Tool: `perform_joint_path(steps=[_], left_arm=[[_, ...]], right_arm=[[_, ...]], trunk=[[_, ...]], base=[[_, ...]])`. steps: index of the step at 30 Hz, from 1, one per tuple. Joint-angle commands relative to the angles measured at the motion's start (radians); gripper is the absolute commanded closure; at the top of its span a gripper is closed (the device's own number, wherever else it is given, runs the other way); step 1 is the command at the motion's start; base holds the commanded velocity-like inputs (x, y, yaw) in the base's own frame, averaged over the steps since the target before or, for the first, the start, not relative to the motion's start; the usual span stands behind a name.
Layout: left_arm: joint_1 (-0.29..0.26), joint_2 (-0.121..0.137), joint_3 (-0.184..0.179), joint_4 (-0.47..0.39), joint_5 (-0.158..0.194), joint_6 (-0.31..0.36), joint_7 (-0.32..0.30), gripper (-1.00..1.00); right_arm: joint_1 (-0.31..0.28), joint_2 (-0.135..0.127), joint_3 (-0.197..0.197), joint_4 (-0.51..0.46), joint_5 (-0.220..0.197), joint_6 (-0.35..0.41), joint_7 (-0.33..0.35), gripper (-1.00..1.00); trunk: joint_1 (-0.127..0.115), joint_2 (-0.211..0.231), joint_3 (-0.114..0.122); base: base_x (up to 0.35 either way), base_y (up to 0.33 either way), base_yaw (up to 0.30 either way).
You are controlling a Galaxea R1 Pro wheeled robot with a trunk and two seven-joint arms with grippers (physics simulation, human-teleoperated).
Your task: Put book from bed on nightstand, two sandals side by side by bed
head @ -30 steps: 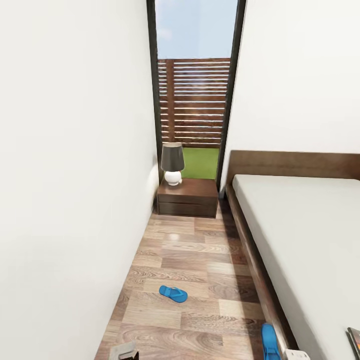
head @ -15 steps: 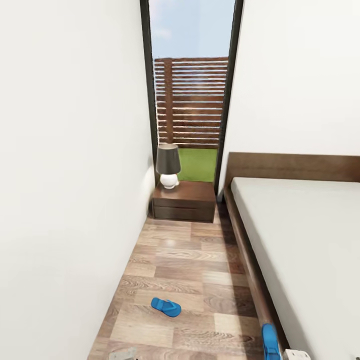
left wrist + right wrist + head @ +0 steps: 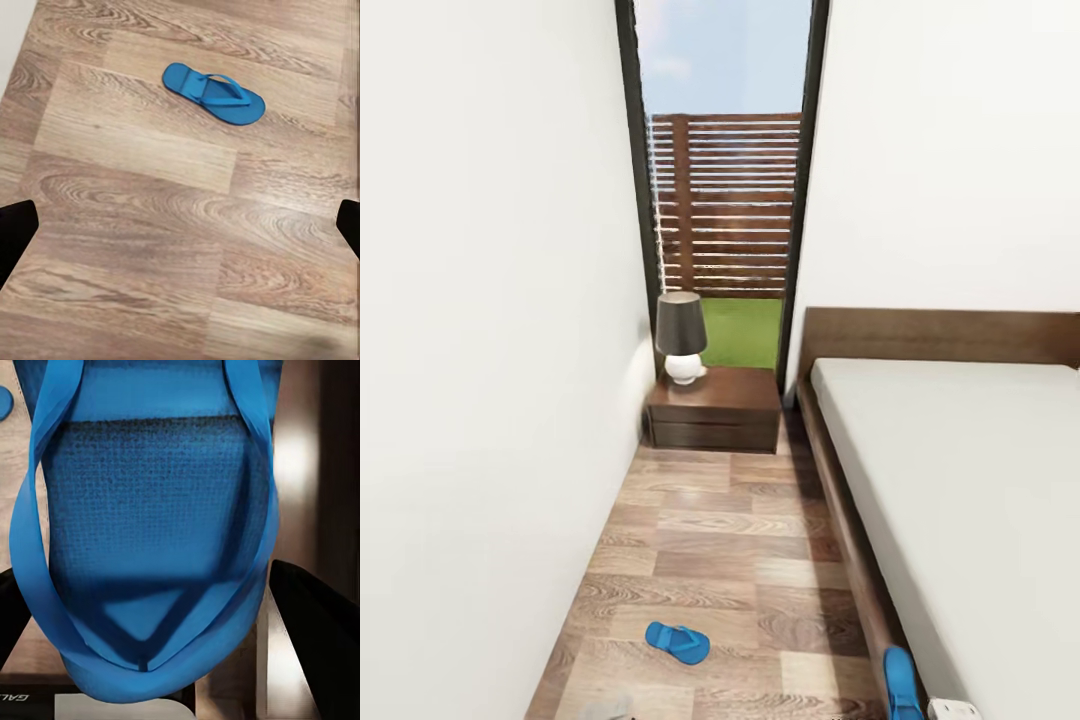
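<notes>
Bedroom: white walls [image 3: 480,350] on the left and behind the bed, a narrow wood-plank floor [image 3: 730,540] lane running between the left wall and the bed [image 3: 960,480].
Bed takes the whole right side; dark frame edge runs along the lane, grey mattress bare as far as it shows. Headboard against the far wall.
Tall black-framed window [image 3: 725,190] at the lane's far end, slatted fence and grass beyond.
Nightstand [image 3: 715,410] under the window, in the corner between left wall and bed head; top mostly free, a lamp [image 3: 681,337] on the corner nearest the wall.
Lane between nightstand and sandals is bare floor.
First sandal [image 3: 677,641] lies flat mid-lane near the bottom, apart from wall and bed, angled across the planks.
Second sandal [image 3: 902,683] is held up in the right hand, beside the bed frame at the bottom edge.
Left hand [image 3: 180,232]: dark fingertips wide apart at the frame's sides, nothing between them, bare floor below, first sandal ahead.
Right hand [image 3: 161,607]: second sandal's strap fills the space between its fingers; the sandal is held.
Book partly seen under the second sandal, at the bottom of the right wrist view.
</notes>
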Motion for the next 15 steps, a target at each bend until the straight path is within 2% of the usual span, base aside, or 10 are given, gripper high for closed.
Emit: perform_joint_path(steps=[1, 5, 15], left_arm=[[0.0, 0.0, -0.006, 0.0, 0.007, -0.004, 0.005, -1.0], [-0.001, 0.0, -0.006, 0.0, 0.007, -0.004, 0.005, -1.0], [0.0, 0.002, -0.006, 0.0, 0.007, -0.004, 0.005, -1.0]], right_arm=[[-0.001, 0.0, 0.008, 0.001, -0.01, -0.001, 0.003, 1.0], [-0.001, 0.0, 0.009, 0.001, -0.01, -0.002, 0.003, 1.0], [-0.001, 0.0, 0.008, 0.001, -0.009, -0.002, 0.003, 1.0]], trunk=[[0.0, 0.0, -0.001], [0.0, 0.0, -0.001], [0.0, 0.0, -0.001]], base=[[0.029, 0.0, -0.176], [0.081, 0.0, -0.066], [0.305, 0.0, -0.004]])
